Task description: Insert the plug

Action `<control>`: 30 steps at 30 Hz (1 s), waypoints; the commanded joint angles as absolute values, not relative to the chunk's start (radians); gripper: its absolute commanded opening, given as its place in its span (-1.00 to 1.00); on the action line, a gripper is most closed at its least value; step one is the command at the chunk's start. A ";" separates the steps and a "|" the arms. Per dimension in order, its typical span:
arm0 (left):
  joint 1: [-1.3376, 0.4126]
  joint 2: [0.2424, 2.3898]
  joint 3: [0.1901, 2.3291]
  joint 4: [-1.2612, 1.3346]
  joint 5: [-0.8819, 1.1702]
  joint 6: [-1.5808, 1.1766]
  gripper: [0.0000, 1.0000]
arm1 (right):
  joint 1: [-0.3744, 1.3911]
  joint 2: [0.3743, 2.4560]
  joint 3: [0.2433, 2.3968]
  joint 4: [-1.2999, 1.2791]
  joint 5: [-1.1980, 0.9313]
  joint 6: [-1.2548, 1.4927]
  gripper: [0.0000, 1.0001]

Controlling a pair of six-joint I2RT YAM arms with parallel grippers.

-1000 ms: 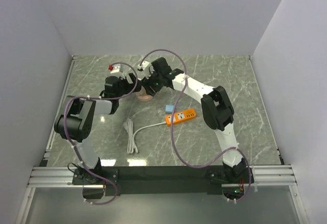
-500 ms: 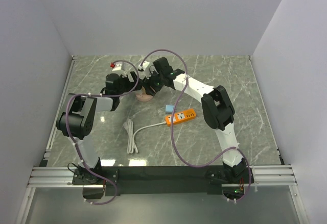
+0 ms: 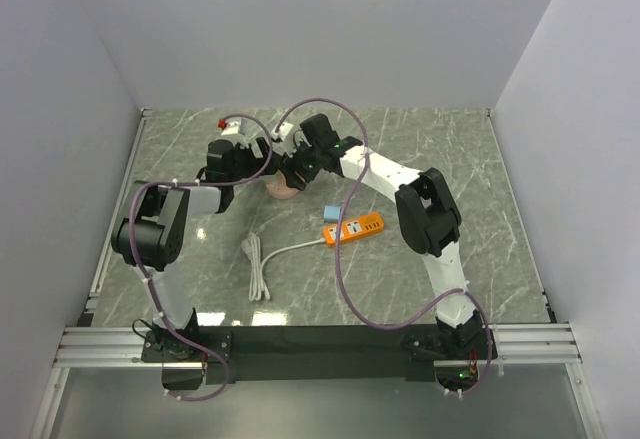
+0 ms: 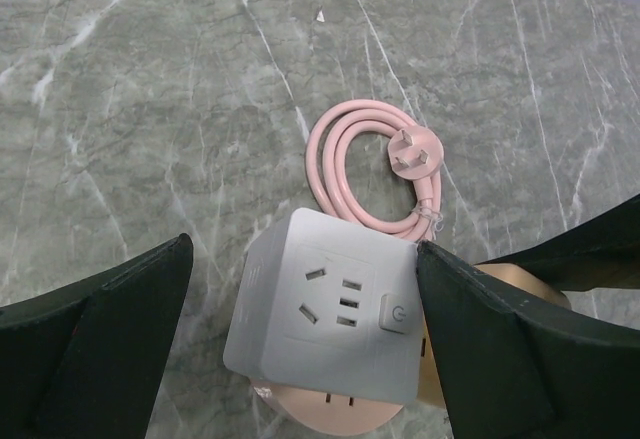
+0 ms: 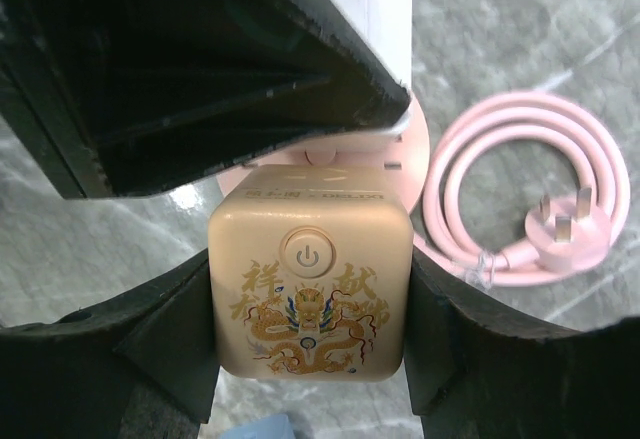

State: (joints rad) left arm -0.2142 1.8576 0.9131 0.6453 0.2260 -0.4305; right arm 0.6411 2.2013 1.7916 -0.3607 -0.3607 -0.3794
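On the grey marble tabletop (image 3: 450,159), the left gripper (image 4: 303,254) stood spread wide either side of a white cube socket (image 4: 325,309); the right gripper (image 5: 310,289) clamped a cream dragon-printed cube socket (image 5: 310,324). The pink three-pin plug (image 4: 413,154) lay beside them, on its coiled cable (image 4: 320,159).

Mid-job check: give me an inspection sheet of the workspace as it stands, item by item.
Surface: grey veined marble tabletop.
Job's things: white cube socket over a round pink base; pink plug lying unplugged; dragon-print cube.
Clutter: orange power strip, blue block beside it.
Hands: left hand open, straddling the white cube socket; right hand closed on the dragon-print cube.
Cables: pink cord coiled; white cable bundled; purple cables on the arms.
Surroundings: plain white walls.
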 commanded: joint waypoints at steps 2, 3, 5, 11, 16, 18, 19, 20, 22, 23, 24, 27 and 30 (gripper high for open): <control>-0.210 1.881 0.954 0.606 0.258 -0.400 0.99 | 0.640 2.190 1.775 -0.428 -0.276 -0.377 -1.00; -0.210 1.881 0.957 0.606 0.258 -0.399 0.99 | 0.638 2.192 1.779 -0.433 -0.272 -0.377 -1.00; -0.210 1.881 0.957 0.604 0.259 -0.396 0.99 | 0.632 2.197 1.790 -0.439 -0.285 -0.377 -1.00; -0.210 1.884 0.965 0.592 0.267 -0.388 0.98 | 0.623 2.206 1.808 -0.451 -0.313 -0.380 -1.00; -0.210 1.896 0.974 0.586 0.271 -0.394 0.98 | 0.632 2.218 1.819 -0.450 -0.327 -0.376 -1.00; -0.212 1.907 0.983 0.578 0.278 -0.394 0.98 | 0.640 2.241 1.839 -0.460 -0.316 -0.376 -1.00; -0.210 1.908 0.983 0.575 0.279 -0.393 0.98 | 0.643 2.253 1.850 -0.475 -0.299 -0.374 -1.00; -0.212 1.910 0.983 0.575 0.281 -0.393 0.97 | 0.646 2.273 1.859 -0.480 -0.292 -0.376 -1.00; -0.210 1.908 0.976 0.581 0.285 -0.394 0.97 | 0.647 2.289 1.884 -0.486 -0.279 -0.368 -1.00; -0.212 1.907 0.976 0.581 0.287 -0.394 0.97 | 0.649 2.301 1.890 -0.491 -0.281 -0.365 -1.00; -0.210 1.907 0.976 0.581 0.288 -0.394 0.97 | 0.650 2.306 1.905 -0.495 -0.282 -0.365 -1.00; -0.210 1.899 0.959 0.594 0.284 -0.402 0.98 | 0.661 2.330 1.946 -0.517 -0.272 -0.365 -1.00; -0.210 1.881 0.930 0.618 0.269 -0.408 0.98 | 0.673 2.367 1.997 -0.548 -0.252 -0.371 -1.00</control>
State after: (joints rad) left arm -0.2115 1.8896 0.9558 0.6163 0.2668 -0.4202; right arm 0.6552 2.2986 1.9526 -0.4808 -0.3103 -0.3630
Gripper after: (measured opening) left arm 0.990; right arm 0.668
